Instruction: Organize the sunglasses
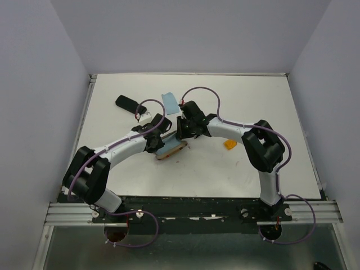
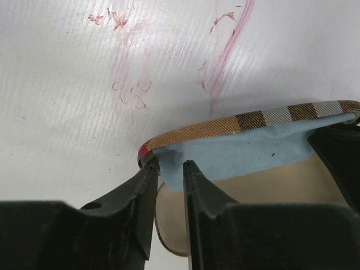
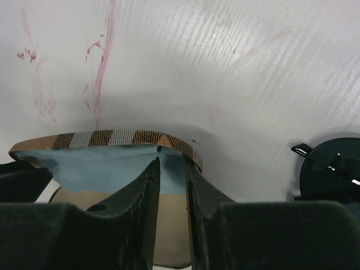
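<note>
The plaid case (image 1: pixel 170 149) lies open mid-table, with a light blue cloth (image 2: pixel 242 154) over its tan lining. My left gripper (image 2: pixel 170 164) stands slightly open astride the case's left end; between its fingers only cloth and lining show. At the case's other end my right gripper (image 3: pixel 171 163) is also slightly open over the blue cloth (image 3: pixel 107 166), its right finger next to the plaid rim (image 3: pixel 112 138). The black sunglasses (image 3: pixel 331 170) lie on the table right of the case. A small orange object rests apart, under the right arm's elbow.
A plain black case (image 1: pixel 128 103) lies at the back left. A second blue cloth (image 1: pixel 169 102) sits behind the grippers. Red pen marks (image 2: pixel 225 50) streak the white table (image 1: pixel 270 107). Walls close in the table on three sides.
</note>
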`<state>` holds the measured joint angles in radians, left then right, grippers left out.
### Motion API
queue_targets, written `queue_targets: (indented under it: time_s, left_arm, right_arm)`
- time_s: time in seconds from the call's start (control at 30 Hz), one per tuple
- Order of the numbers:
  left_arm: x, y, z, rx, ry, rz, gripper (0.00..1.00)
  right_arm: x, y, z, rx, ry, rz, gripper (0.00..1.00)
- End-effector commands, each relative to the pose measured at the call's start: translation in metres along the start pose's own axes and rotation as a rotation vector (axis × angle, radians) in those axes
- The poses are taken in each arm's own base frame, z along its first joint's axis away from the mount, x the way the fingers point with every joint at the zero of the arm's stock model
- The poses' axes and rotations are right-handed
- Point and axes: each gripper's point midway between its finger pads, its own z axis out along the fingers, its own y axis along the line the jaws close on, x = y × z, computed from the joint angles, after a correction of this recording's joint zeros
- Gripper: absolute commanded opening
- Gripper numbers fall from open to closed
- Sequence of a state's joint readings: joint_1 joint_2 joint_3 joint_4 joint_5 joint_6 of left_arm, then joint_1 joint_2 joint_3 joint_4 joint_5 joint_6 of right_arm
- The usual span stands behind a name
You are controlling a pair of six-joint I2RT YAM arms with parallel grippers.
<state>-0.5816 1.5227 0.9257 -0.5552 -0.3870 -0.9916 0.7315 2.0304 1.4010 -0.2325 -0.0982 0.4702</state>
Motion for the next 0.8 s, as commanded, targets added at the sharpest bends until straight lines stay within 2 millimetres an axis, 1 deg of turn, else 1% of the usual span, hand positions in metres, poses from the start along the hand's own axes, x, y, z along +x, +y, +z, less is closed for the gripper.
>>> queue_targets:
  time_s: [0.0,0.13,0.2,0.33,0.43,0.6,0.67,0.77]
  left_arm:
    - [-0.008,-0.006,-0.017,0.052,-0.007,-0.011,0.36]
    - [-0.006,-0.008,-0.023,0.086,0.001,-0.011,0.36]
    - [-0.005,-0.012,-0.028,0.119,0.002,-0.007,0.34]
    - [-0.006,-0.021,-0.030,0.173,0.002,-0.002,0.26]
    - [-0.004,-0.026,-0.025,0.178,0.013,0.011,0.17]
    - [-0.007,-0.031,-0.014,0.155,0.005,0.015,0.08]
    - [-0.009,-0.028,-0.007,0.123,0.002,0.005,0.06]
    - [-0.008,-0.030,0.000,0.110,0.008,0.000,0.04]
  right_arm:
    - [-0.010,0.003,-0.011,0.006,-0.054,0.013,0.33]
    - [-0.011,0.005,-0.020,-0.007,-0.065,0.017,0.32]
    - [-0.009,0.007,-0.024,-0.021,-0.061,0.015,0.31]
    - [-0.004,0.013,-0.032,-0.055,-0.058,0.024,0.28]
    - [0.000,0.020,-0.033,-0.086,-0.056,0.019,0.25]
    - [0.008,0.034,-0.021,-0.132,-0.031,-0.013,0.21]
    - [0.007,0.040,-0.015,-0.150,-0.037,-0.024,0.21]
    - [0.002,0.045,-0.006,-0.167,-0.060,-0.035,0.21]
